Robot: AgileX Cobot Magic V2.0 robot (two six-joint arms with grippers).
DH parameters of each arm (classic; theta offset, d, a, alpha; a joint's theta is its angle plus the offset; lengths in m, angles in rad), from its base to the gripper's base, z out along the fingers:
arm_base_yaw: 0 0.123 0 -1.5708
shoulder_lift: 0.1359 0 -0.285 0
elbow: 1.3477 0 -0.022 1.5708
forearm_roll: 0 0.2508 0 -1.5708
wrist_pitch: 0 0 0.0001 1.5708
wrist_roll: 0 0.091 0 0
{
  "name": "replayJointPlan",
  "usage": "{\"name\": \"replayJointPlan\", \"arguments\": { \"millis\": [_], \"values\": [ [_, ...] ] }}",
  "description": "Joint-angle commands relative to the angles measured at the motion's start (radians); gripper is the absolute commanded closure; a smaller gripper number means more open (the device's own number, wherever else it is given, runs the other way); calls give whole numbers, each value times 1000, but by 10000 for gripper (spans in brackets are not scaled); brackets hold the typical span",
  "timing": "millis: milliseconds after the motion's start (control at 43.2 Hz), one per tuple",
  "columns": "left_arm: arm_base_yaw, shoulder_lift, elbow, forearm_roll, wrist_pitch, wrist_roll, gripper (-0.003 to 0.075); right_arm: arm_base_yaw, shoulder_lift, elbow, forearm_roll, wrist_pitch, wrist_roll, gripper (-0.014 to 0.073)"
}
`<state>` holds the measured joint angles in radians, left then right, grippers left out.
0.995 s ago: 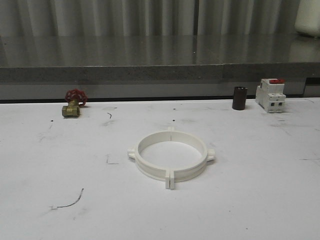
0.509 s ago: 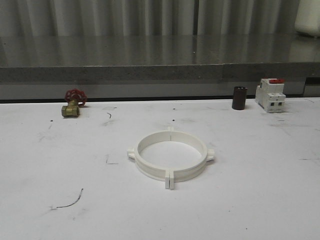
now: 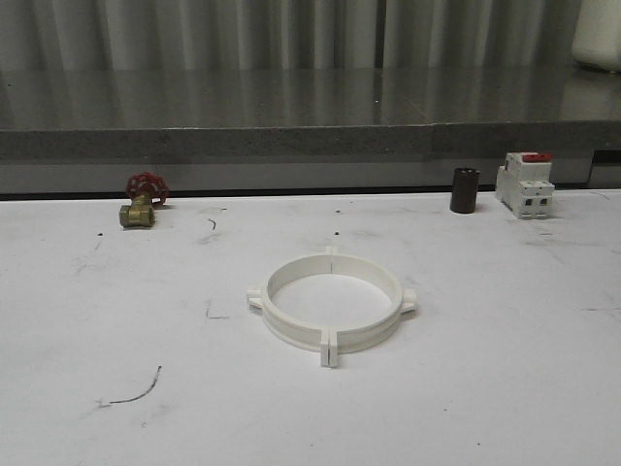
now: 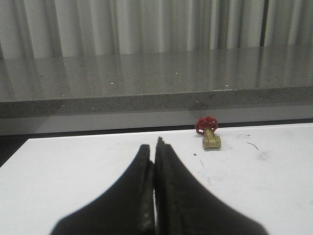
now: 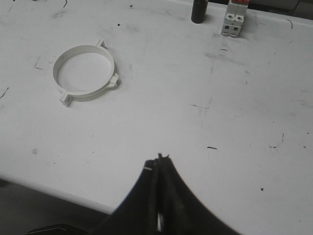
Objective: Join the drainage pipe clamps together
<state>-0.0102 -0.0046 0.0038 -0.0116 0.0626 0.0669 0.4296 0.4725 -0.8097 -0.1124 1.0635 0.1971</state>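
The two white drainage pipe clamps (image 3: 332, 304) lie joined as one ring in the middle of the white table, end tabs meeting at the near and far sides. The right wrist view has the same ring (image 5: 84, 72) well away from my right gripper (image 5: 159, 157), which is shut and holds nothing above the table's near edge. My left gripper (image 4: 154, 145) is shut too, with nothing in it, low over the table's left part and facing the back wall.
A brass valve with a red handwheel (image 3: 142, 200) stands at the back left. A dark cylinder (image 3: 465, 189) and a white breaker with a red top (image 3: 525, 183) stand at the back right. A grey ledge (image 3: 310, 141) runs behind the table.
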Motion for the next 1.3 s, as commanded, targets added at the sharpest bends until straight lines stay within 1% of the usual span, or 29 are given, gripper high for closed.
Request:
{"name": "replayJointPlan", "arguments": {
  "millis": [0,625,717,810,925,1018,1087,1180,1272],
  "values": [
    [-22,-13,23,-2,-85,-12,741,-1,5,-21,-17,-61,-10,661],
    [-22,-13,23,-2,-85,-12,741,-1,5,-21,-17,-60,-10,661],
    [-22,-13,23,-2,-85,-12,741,-11,-28,-15,-20,-75,-12,660],
    [-22,-13,23,-2,-85,-12,741,-55,-71,31,-9,-156,-61,655],
    [-22,-13,23,-2,-85,-12,741,-146,-143,141,33,-275,-152,655],
    [-22,-13,23,-2,-85,-12,741,-227,-211,253,47,-401,-153,655],
    [-22,-13,23,-2,-85,-12,741,-286,-273,339,66,-532,-153,655],
    [-22,-13,23,-2,-85,-12,741,-344,-348,458,96,-678,-153,657],
    [-22,-13,23,-2,-85,-12,741,-383,-409,564,118,-781,-152,661]
  ]
}}
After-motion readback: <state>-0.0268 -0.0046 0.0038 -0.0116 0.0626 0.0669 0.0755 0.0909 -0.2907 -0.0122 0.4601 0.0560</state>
